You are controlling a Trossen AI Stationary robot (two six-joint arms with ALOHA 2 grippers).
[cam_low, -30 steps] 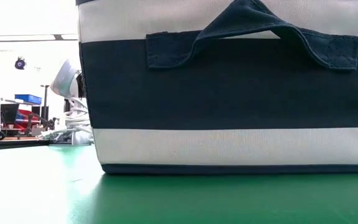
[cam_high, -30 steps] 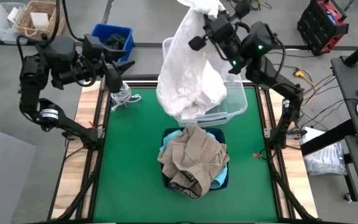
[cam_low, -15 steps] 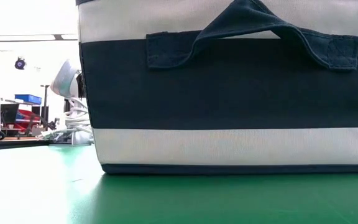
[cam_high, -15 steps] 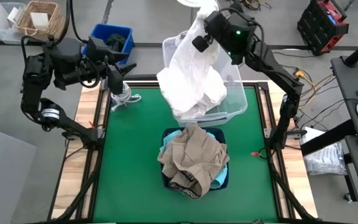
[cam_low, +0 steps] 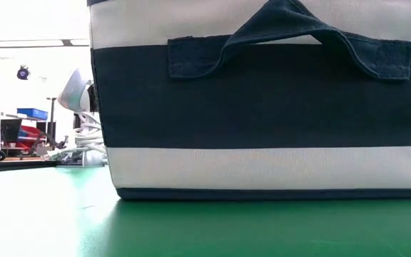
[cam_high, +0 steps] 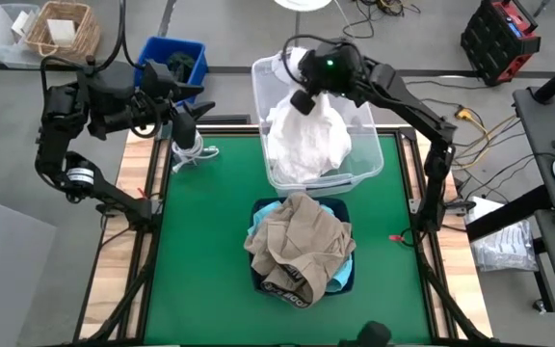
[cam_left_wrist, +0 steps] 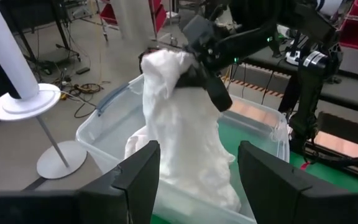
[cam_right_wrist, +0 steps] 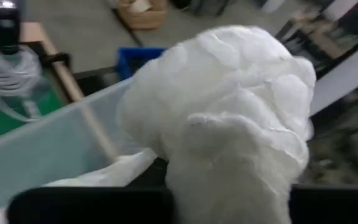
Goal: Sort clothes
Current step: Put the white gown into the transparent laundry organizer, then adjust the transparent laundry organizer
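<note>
Green table carries everything; landmark is the clear plastic bin at its far edge.

- Clear plastic bin: holds a heap of white garments, piled below the rim. No readable label on it.
- Navy-and-white fabric box: on the table just nearside of the bin. It fills the low view with navy and white bands and a navy handle; no print on it. Khaki garment is heaped on top, teal garment showing under it on the bin side. Dark waistband on the khaki piece may carry lettering, too small to read.
- White garment: hangs from the right gripper straight down into the bin, lower end on the pile. Left wrist view shows the same.
- Right gripper: above the bin's far half, fingers clamped on the bunched top of the white garment.
- Left gripper: well left of the bin, over the table's far-left corner, fingers spread apart, holding nothing.
- Coiled white cable: under the left gripper, left of the bin.
</note>
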